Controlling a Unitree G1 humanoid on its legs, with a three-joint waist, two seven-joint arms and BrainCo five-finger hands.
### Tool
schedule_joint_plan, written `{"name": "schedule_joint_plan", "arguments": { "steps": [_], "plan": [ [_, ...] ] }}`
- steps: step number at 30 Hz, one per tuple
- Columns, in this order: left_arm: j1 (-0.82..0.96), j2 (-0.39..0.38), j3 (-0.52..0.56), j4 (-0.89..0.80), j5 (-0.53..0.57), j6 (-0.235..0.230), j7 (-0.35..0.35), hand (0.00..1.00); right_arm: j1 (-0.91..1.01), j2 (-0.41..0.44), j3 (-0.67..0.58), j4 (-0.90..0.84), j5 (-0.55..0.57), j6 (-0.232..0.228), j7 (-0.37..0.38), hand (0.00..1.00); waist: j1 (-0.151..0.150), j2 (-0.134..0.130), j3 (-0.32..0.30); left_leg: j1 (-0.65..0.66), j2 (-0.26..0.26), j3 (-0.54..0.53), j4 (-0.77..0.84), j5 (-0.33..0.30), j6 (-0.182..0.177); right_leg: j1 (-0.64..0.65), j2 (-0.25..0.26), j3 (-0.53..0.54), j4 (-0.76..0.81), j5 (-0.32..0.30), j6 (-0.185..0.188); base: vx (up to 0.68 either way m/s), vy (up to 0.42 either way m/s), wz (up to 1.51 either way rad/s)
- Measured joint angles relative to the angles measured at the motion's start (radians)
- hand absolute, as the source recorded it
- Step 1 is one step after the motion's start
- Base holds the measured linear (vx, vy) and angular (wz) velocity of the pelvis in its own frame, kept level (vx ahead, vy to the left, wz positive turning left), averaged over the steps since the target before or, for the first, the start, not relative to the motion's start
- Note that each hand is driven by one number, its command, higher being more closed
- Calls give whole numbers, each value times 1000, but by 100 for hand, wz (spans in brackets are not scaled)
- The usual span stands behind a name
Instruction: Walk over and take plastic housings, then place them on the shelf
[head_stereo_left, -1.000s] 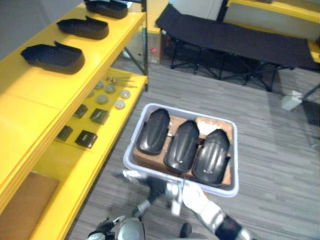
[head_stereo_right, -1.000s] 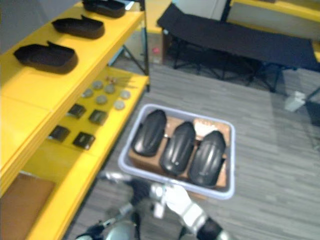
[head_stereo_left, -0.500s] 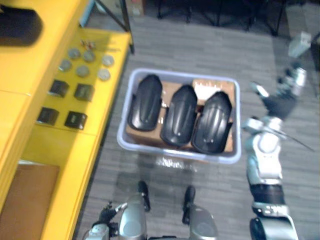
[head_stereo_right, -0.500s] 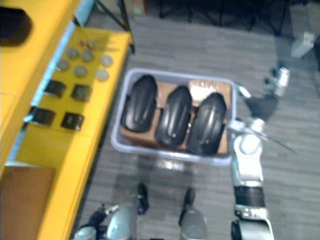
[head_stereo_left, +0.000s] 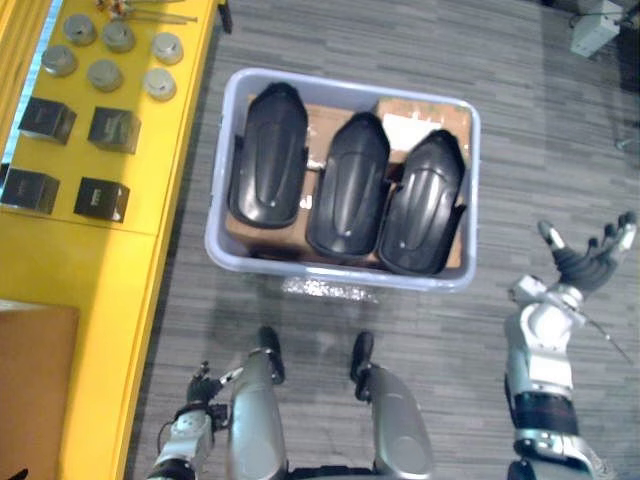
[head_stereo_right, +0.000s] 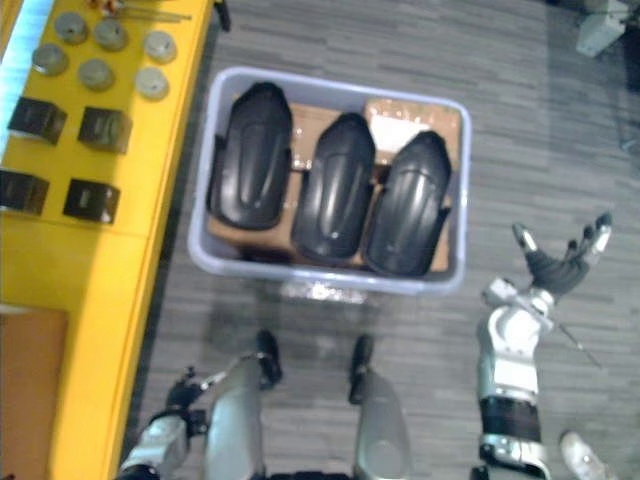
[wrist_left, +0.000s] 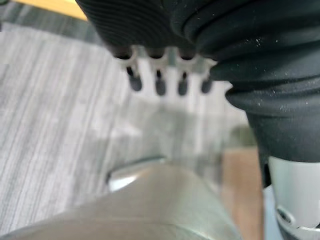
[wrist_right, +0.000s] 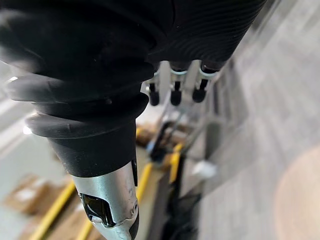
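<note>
Three black plastic housings lie side by side in a pale blue-grey bin (head_stereo_left: 335, 277) on the floor: the left housing (head_stereo_left: 268, 150), the middle housing (head_stereo_left: 348, 185) and the right housing (head_stereo_left: 420, 205). They rest on brown cardboard. My right hand (head_stereo_left: 585, 262) is out to the right of the bin's near corner, open with fingers spread, holding nothing. Its fingers (wrist_right: 175, 92) look straight in the right wrist view. My left hand (head_stereo_left: 198, 388) hangs low beside the yellow shelf (head_stereo_left: 70, 260), well short of the bin. Its fingers (wrist_left: 160, 85) are straight over the floor.
The yellow shelf's lower level carries several small black boxes (head_stereo_left: 100, 198) and grey round discs (head_stereo_left: 105, 72). A brown board (head_stereo_left: 30, 390) lies at its near end. A white object (head_stereo_left: 595, 25) stands on the grey floor at the far right.
The camera has tilted down, so the upper shelf has left the view. My right hand has swung from in front of the bin out to its right and come lower.
</note>
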Motion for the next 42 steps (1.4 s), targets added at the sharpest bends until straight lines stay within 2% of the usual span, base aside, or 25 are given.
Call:
{"name": "schedule_joint_plan", "arguments": {
  "steps": [4, 7, 9, 10, 11, 14, 16, 18, 22, 26, 28, 34, 37, 42],
  "plan": [
    [0, -1, -4, -6, -2, 1, 1, 0, -34, 4, 0, 129, 50, 1, -2, 0, 0, 0, 2, -17, -26, -4, -20, 16, 12, -22, -24, -4, 7, 1, 2, 10, 31, 13],
    [-4, -9, -6, -6, -5, 0, -1, 0, -106, -20, -2, 234, 75, 1, -2, 0, 4, 13, 9, -18, -44, -9, -24, 21, 18, -20, -38, -10, 9, -1, 6, 30, 38, 15],
    [-12, -23, -17, -6, -10, 0, -8, 0, -176, -89, -10, 312, 110, 0, -1, 0, 9, 42, 24, -29, -61, -22, -24, 27, 27, -18, -54, -28, 10, 0, 11, 17, 37, 24],
    [-13, -25, -18, -6, -10, 0, -9, 0, -185, -98, -11, 322, 110, 0, -1, 0, 10, 46, 25, -32, -62, -23, -23, 27, 27, -20, -55, -29, 10, 0, 12, 13, 45, 24],
    [-27, -37, -18, -2, -11, 4, -16, 0, -221, -143, -15, 359, 119, 0, 0, 0, 17, 65, 35, -38, -69, -27, -21, 30, 32, -21, -62, -33, 10, 2, 16, 9, 49, 12],
    [-30, -53, -18, 5, -13, 8, -23, 0, -295, -195, -17, 413, 132, 4, 6, 0, 23, 91, 48, -39, -78, -26, -18, 32, 36, -22, -70, -33, 12, 4, 19, 7, 42, 6],
    [-31, -56, -24, 5, -39, 8, -26, 0, -335, -210, -14, 441, 136, 12, 10, 0, 29, 98, 49, -45, -79, -26, -18, 33, 37, -30, -72, -33, 15, 4, 19, 0, 0, 0],
    [-44, -56, -42, 15, -49, 15, -49, 0, -368, -248, -3, 485, 137, 44, 13, 0, 40, 111, 55, -53, -80, -27, -18, 36, 41, -37, -73, -36, 20, 4, 19, 0, 0, 0],
    [-47, -57, -46, 23, -49, 25, -61, 0, -406, -271, 35, 528, 139, 79, 34, 0, 39, 117, 54, -56, -86, -29, -17, 39, 43, -49, -83, -38, 39, -3, 24, -3, -2, 3],
    [-61, -78, -55, 29, -51, 25, -74, 0, -436, -332, 52, 571, 150, 112, 47, 0, 45, 161, 61, -84, -92, -52, -5, 42, 46, -59, -91, -60, 58, -8, 25, -17, 2, 16],
    [-66, -86, -55, 34, -51, 25, -81, 0, -450, -337, 54, 579, 156, 115, 57, 0, 50, 174, 62, -84, -94, -52, -3, 42, 46, -62, -95, -60, 69, -11, 24, -11, 3, 2],
    [-66, -92, -58, 33, -52, 17, -81, 0, -478, -338, 94, 599, 147, 115, 71, 0, 60, 180, 59, -84, -101, -52, -21, 61, 45, -77, -104, -60, 89, -18, 23, -5, -10, 1],
    [-66, -91, -70, 34, -54, 10, -81, 0, -498, -338, 94, 583, 94, 87, 18, 0, 64, 182, 59, -86, -101, -51, -22, 64, 45, -87, -106, -57, 100, -21, 20, -5, -10, 0],
    [-66, -95, -94, 41, -82, -1, -81, 0, -510, -345, 91, 405, -92, -4, -183, 0, 62, 204, 58, -86, -101, -51, -22, 66, 44, -89, -106, -56, 105, -22, 19, 0, 0, 0]
  ]
}}
